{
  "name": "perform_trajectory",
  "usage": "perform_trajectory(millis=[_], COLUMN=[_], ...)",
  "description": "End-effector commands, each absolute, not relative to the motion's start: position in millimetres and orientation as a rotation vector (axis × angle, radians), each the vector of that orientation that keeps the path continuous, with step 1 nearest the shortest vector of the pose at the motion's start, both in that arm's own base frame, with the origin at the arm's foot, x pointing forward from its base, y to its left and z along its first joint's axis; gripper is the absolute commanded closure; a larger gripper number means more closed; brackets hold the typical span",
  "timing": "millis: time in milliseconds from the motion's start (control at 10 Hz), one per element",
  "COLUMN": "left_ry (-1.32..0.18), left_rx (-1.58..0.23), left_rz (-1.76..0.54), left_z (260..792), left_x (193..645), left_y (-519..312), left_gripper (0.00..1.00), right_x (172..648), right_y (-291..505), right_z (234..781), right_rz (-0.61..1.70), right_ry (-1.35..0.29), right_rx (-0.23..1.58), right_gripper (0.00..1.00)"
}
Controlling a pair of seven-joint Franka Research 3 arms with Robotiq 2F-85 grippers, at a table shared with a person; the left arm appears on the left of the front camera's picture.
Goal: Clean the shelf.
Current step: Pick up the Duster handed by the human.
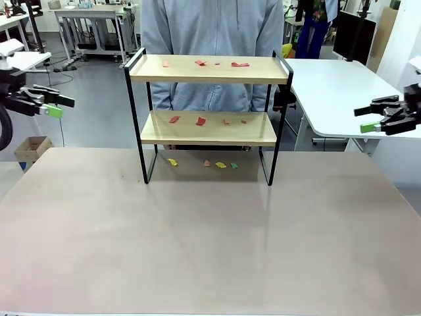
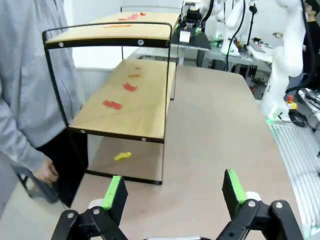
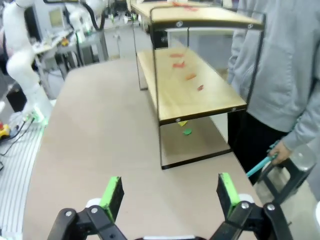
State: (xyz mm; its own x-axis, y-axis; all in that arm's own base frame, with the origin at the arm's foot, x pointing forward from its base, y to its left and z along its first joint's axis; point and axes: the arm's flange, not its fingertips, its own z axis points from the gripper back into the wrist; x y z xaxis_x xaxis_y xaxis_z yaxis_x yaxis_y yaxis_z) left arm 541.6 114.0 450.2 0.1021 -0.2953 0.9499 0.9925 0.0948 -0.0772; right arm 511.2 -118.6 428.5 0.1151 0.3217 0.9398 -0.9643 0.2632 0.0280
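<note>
The shelf point(image 1: 209, 69) stands at the far middle of the table, two light wooden boards in a black frame, also in the left wrist view as the shelf point(image 2: 127, 107) and in the right wrist view as the shelf point(image 3: 187, 85). Red scraps point(image 1: 200, 63) lie on its top board, more red scraps point(image 1: 200, 121) on the lower board, and yellow, orange and green scraps point(image 1: 220, 164) on the table beneath it. My left gripper point(image 1: 56, 105) hangs open off the table's left side, my right gripper point(image 1: 368, 120) open off the right side. Both hold nothing.
A person in a grey top point(image 1: 212, 26) stands right behind the shelf, one hand point(image 3: 280, 151) on a teal-handled tool. A white table point(image 1: 342, 92) is at the back right. The brown tabletop point(image 1: 210, 243) spreads wide in front of the shelf.
</note>
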Motion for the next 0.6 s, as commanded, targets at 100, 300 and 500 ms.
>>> perform_trajectory(millis=[100, 300, 500], left_ry=[-1.110, -1.157, -1.191], left_rx=[-1.021, -1.031, -1.038], left_rz=[-1.318, -1.336, -1.318], left_z=[419.9, 401.3, 386.3], left_x=[573.5, 584.1, 591.6], left_y=[136.6, 148.7, 157.3], left_gripper=[0.00, 0.00, 0.00], right_x=[554.0, 568.2, 571.5], right_y=[-156.1, -172.1, -179.2], right_z=[404.6, 394.0, 391.6], right_rz=[1.064, 1.019, 1.001], right_ry=[-1.137, -1.175, -1.201], right_rx=[0.883, 0.899, 0.912], right_gripper=[0.00, 0.00, 0.00])
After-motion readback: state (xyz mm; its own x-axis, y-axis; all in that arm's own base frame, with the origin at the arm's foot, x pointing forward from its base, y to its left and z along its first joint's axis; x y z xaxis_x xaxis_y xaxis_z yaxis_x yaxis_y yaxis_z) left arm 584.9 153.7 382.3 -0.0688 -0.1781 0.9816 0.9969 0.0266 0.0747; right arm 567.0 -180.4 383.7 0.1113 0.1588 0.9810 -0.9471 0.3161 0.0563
